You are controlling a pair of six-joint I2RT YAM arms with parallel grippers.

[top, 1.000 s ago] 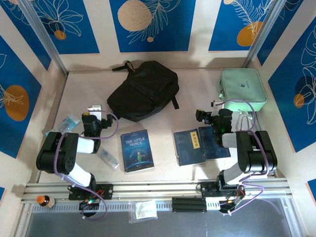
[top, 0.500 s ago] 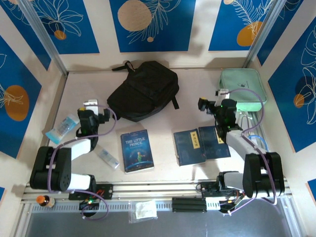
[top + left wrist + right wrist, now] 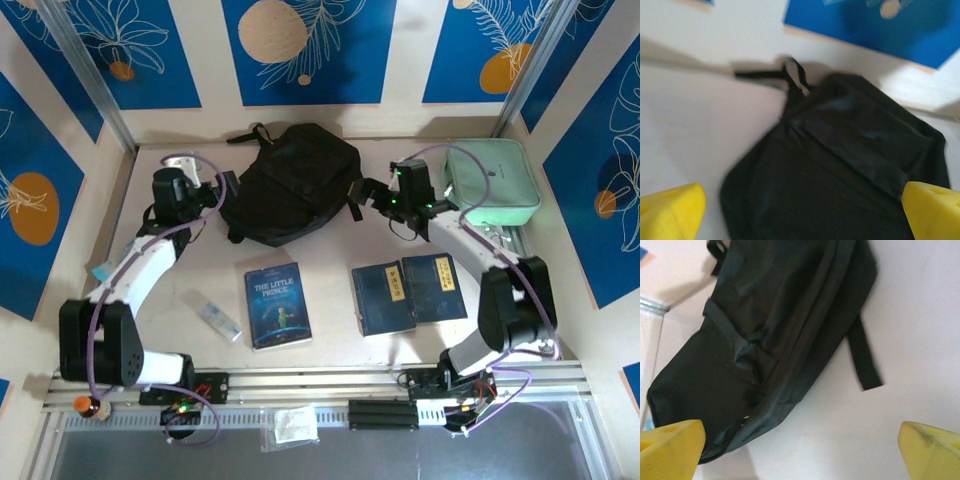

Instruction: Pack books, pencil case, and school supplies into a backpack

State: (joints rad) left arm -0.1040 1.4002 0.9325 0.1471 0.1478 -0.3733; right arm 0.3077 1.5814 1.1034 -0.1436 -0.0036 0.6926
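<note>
Black backpack (image 3: 290, 185): flat on table (image 3: 330, 245); left gripper (image 3: 222, 190), right gripper (image 3: 368, 195): 1 at each side, jaws spread, empty.

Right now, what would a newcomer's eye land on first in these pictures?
The black backpack lies at the far middle of the table, with the left gripper and right gripper open at either side of it. In front of it lie three dark-blue books, and a mint-green case sits at the far right.

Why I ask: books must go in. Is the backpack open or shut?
Looks shut: the backpack lies flat, and no gaping opening or lining shows in any view.
</note>
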